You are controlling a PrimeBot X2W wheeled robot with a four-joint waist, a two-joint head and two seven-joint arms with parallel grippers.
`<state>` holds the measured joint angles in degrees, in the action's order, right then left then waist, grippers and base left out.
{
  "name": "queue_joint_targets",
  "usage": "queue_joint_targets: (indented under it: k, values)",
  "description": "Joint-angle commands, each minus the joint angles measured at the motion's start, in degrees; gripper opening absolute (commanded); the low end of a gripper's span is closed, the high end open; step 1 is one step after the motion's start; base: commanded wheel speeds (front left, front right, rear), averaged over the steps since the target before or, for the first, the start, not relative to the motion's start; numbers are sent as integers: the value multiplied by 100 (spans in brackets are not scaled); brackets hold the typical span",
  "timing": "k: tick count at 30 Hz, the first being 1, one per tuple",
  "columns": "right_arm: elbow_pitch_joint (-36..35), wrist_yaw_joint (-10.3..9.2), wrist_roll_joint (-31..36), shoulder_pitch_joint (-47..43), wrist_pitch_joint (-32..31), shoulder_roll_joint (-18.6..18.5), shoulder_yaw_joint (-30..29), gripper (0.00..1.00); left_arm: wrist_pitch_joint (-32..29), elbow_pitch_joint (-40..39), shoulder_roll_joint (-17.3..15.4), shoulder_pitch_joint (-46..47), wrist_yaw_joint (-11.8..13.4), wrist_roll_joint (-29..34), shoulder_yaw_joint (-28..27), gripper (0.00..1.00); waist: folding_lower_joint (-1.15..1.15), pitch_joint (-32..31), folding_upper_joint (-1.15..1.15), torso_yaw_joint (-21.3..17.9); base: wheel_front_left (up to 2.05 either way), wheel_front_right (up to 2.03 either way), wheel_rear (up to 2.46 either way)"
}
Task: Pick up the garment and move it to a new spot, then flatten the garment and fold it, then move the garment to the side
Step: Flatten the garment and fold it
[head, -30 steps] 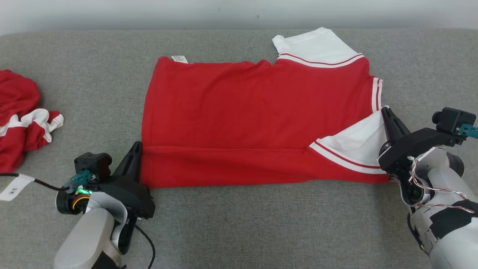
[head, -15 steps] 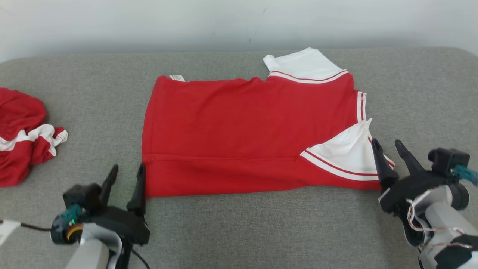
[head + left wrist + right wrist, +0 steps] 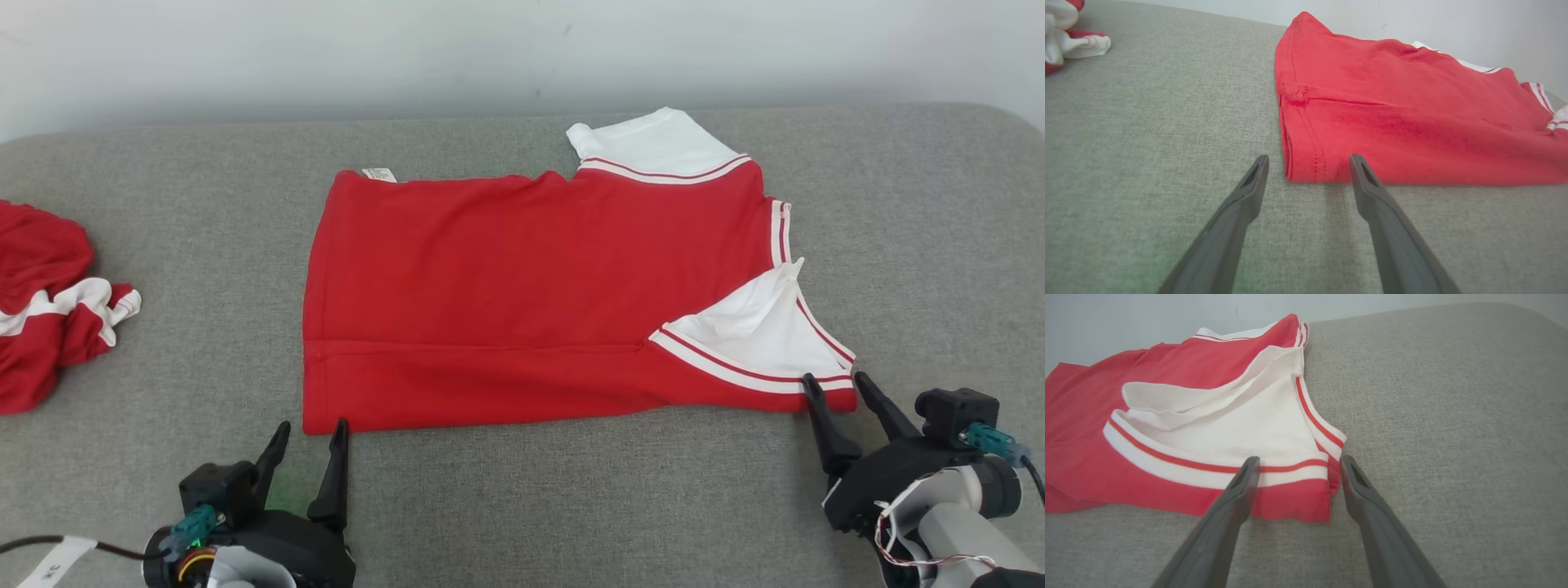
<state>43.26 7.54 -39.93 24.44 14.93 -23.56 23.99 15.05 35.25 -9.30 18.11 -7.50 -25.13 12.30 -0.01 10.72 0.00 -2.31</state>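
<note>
Left claw (image 3: 313, 425) and right claw (image 3: 833, 377) gape empty at the garment's (image 3: 522, 286) near corners, probably so its near-edge fold lies flat.

Your garment (image 3: 522, 278) is a red shirt, spread flat on the grey fabric surface (image 3: 531, 506) with its hem to the left. Its near long edge is folded over onto the body as a narrow band (image 3: 473, 388). One white sleeve (image 3: 759, 339) with red-striped trim lies turned in over the near right corner. The other sleeve (image 3: 653, 143) sticks out at the far right. You'll see a small white label (image 3: 378, 174) at the far left corner.
</note>
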Motion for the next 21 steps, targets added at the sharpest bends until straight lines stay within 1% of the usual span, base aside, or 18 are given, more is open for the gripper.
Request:
queue_joint_targets:
  k: [1,8,9,10,11,12,17,21]
  values:
    - [47,-12,52,32,31,70,0,100,17,62,33,116,6,16,-22,100,1,20,0,-2,0,0,0]
    - [286,-12,110,179,29,271,45,100,17,420,107,344,6,-4,-91,100,1,116,0,-45,0,0,0]
    - [324,-12,98,203,20,278,62,95,17,502,129,375,6,-26,-32,97,1,123,0,-58,0,0,0]
    - [353,-12,78,234,18,290,88,46,16,576,148,436,6,-70,7,48,1,131,0,-74,0,0,0]
    - [380,-12,58,248,17,300,110,38,15,634,154,475,6,-111,70,22,1,138,0,-81,0,0,0]
    - [407,-12,40,246,18,312,132,0,15,686,140,486,6,-118,149,0,1,141,0,-84,0,0,0]
    - [406,-12,-24,239,20,275,68,0,16,723,86,482,8,-229,288,0,1,37,0,-77,0,0,0]
    - [220,-12,-51,-72,21,209,-146,0,17,556,37,183,8,-288,313,0,1,-208,0,-54,0,0,0]
